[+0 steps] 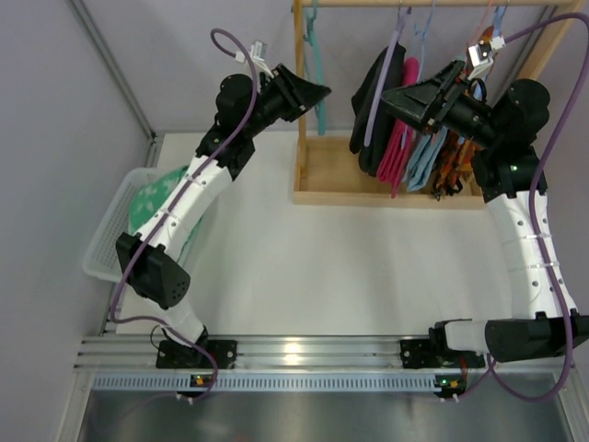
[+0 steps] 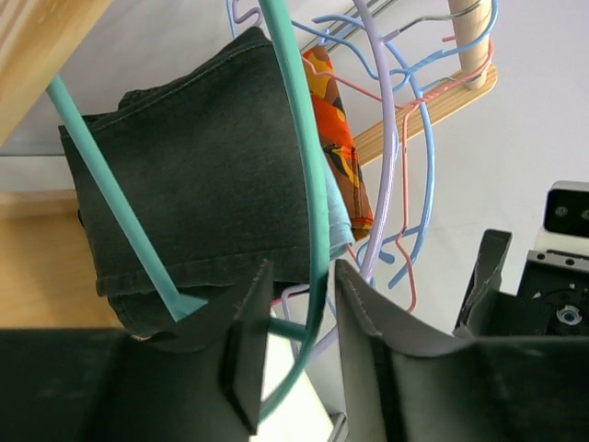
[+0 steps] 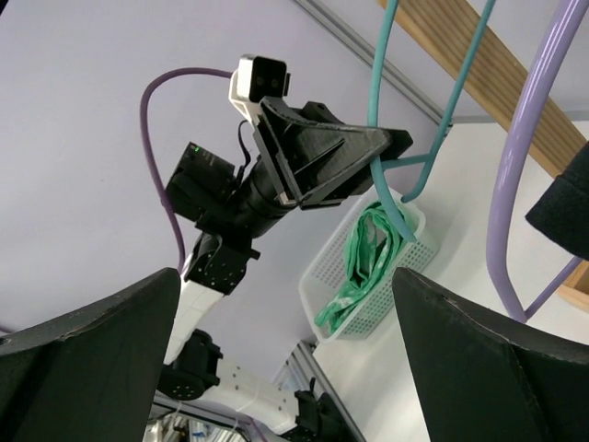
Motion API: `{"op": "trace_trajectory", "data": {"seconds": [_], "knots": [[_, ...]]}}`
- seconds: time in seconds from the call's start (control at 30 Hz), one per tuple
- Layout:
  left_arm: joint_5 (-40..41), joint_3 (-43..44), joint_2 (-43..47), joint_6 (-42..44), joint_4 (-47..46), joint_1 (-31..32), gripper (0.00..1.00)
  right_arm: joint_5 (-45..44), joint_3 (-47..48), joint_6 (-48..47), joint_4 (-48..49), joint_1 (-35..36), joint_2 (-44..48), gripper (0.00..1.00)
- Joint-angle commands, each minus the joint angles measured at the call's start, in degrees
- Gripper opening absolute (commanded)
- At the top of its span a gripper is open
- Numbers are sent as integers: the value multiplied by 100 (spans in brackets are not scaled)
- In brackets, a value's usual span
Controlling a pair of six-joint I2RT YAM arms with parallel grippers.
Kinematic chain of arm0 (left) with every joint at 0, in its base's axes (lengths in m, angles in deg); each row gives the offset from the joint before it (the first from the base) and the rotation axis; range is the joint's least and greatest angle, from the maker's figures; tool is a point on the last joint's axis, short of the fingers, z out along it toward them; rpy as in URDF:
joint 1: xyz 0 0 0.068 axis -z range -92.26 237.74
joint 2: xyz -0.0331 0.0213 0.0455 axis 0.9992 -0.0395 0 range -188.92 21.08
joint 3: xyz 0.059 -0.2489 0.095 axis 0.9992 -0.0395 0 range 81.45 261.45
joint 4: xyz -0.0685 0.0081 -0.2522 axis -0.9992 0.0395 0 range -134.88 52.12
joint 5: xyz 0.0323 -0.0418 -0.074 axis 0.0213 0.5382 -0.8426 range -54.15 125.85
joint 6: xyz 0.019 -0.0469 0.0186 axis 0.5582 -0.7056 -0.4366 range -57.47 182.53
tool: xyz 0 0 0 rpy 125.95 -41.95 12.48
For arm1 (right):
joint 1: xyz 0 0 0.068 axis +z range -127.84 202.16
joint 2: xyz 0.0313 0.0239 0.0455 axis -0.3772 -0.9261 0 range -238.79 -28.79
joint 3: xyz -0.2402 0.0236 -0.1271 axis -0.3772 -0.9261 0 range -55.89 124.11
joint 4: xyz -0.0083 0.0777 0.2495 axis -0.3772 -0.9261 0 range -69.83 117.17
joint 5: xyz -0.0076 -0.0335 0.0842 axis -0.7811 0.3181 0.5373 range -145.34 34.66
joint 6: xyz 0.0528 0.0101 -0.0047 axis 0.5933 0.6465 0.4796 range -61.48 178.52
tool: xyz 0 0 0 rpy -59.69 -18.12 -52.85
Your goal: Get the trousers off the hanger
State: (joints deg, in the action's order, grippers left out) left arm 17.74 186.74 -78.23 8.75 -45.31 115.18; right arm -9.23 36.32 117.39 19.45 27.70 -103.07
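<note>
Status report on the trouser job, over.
Left pincer open, straddling bare teal hanger. Right pincer open, empty. Mint-green trousers in basket; black trousers hang on lilac hanger. Pink trousers crowd beside them.

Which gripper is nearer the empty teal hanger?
Left. The left gripper has its fingers on either side of the teal hanger wire. The right gripper is apart from it, open beside the black trousers.

Seen from above, bare table (image 1: pixel 322 276) lies open from centre to 6 o'clock. The wooden rack (image 1: pixel 302 147) blocks 12 to 2 o'clock, its rail crowded with hangers and black trousers (image 1: pixel 375 101). A teal hanger (image 2: pixel 304 138) threads the left gripper's (image 2: pixel 304 318) narrowly parted jaws. A white basket (image 1: pixel 103 235) walls off 9 o'clock.
</note>
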Motion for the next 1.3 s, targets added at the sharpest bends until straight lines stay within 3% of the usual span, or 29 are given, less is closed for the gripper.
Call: {"op": "trace_trajectory", "data": {"seconds": [0.0, 0.03, 0.17, 0.27, 0.47, 0.57, 0.77, 1.0, 1.27], "knots": [[1, -184, 508, 262, -256, -20, 41, -207, 17, -148, 123, -80, 107, 99], [18, -228, 561, 324, -248, -20, 51, -225, 43, -157, 105, -79, 89, 99], [175, -579, 1069, 719, -239, -20, 69, -243, 43, -183, 87, -97, 80, 100], [325, -861, 1352, 1324, -230, -20, 77, -234, 35, -209, 87, -141, 98, 99], [-139, -660, 1520, 2214, -379, -20, 75, -313, -1, -201, 175, -185, 80, 100], [-613, -213, 1222, 2415, -371, 164, 74, -339, 43, -157, 236, -211, 45, 99], [-685, 700, 484, 2513, -379, 446, 76, -348, 78, -174, 202, -351, 107, 99], [-378, 1379, -255, 2881, -379, 815, 76, -304, 43, -148, 193, -501, 177, 99], [536, 1889, -932, 3514, 16, 1167, 76, -234, -115, -139, 175, -782, 317, 99]]}}
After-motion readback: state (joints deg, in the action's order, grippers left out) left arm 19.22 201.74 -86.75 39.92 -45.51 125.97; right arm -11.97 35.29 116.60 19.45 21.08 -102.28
